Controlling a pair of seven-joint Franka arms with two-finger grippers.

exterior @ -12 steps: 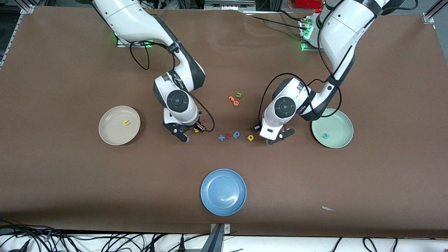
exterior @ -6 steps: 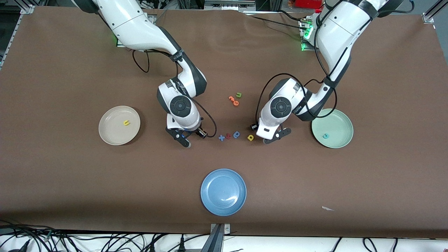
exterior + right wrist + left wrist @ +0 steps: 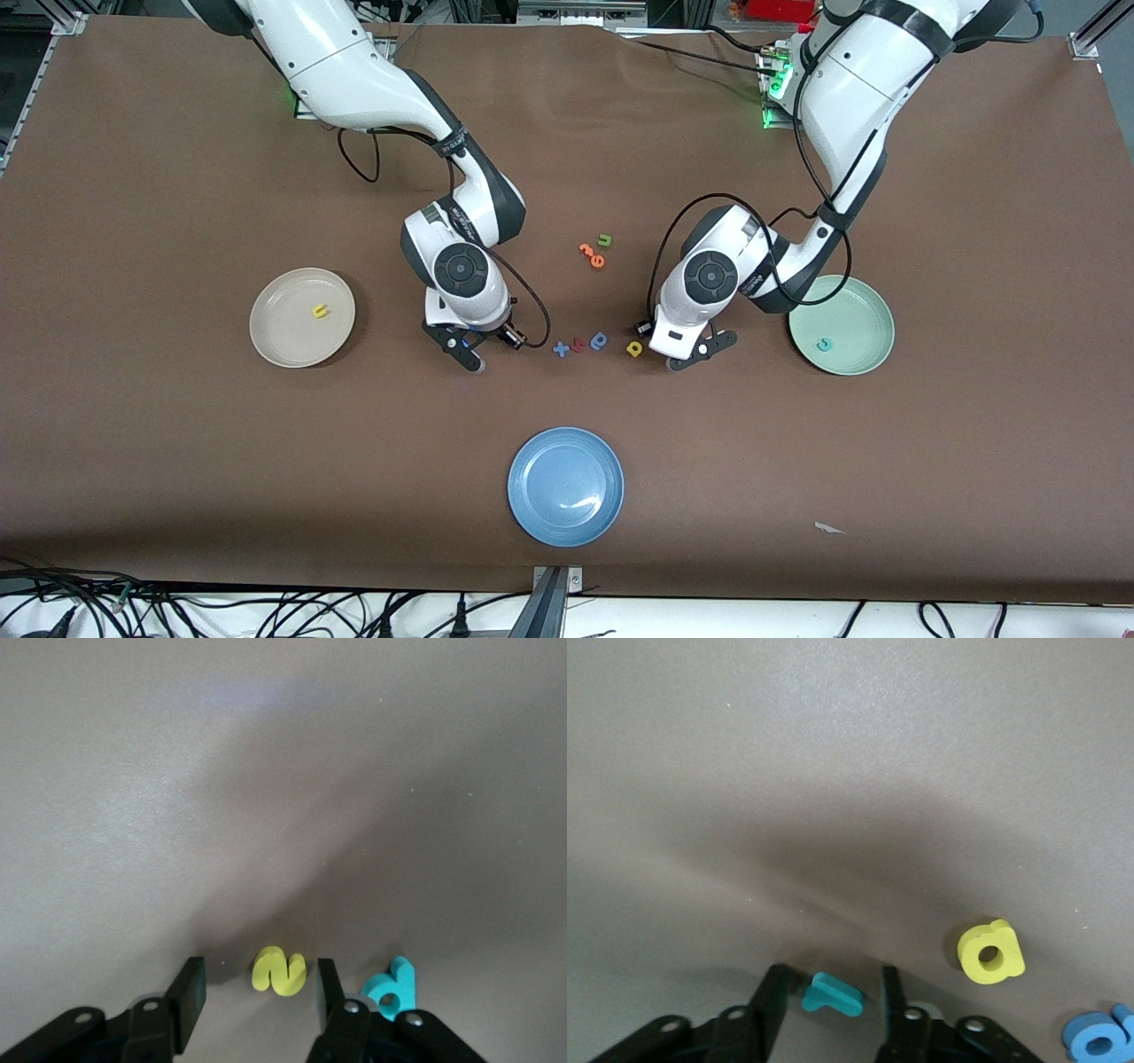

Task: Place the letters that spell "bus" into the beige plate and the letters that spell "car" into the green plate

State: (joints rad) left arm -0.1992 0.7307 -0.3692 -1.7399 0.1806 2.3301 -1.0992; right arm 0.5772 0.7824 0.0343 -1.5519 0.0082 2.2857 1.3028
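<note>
Left pincer (image 3: 827, 997) straddles teal r (image 3: 832, 997); green plate (image 3: 866, 310) holds teal c (image 3: 825, 344).

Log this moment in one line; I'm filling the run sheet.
left gripper: open around teal r | right gripper: open around yellow s | beige plate: yellow u | green plate: teal c

Lighting: bright, even, from overhead. Front view sharp; white glare patch on the blue plate (image 3: 580, 508); soft shadows under both arms on the desk (image 3: 177, 461). Wrist views: soft focus, broad dark arm shadow across the middle, near foreground blurred, slightly washed-out colour.
</note>
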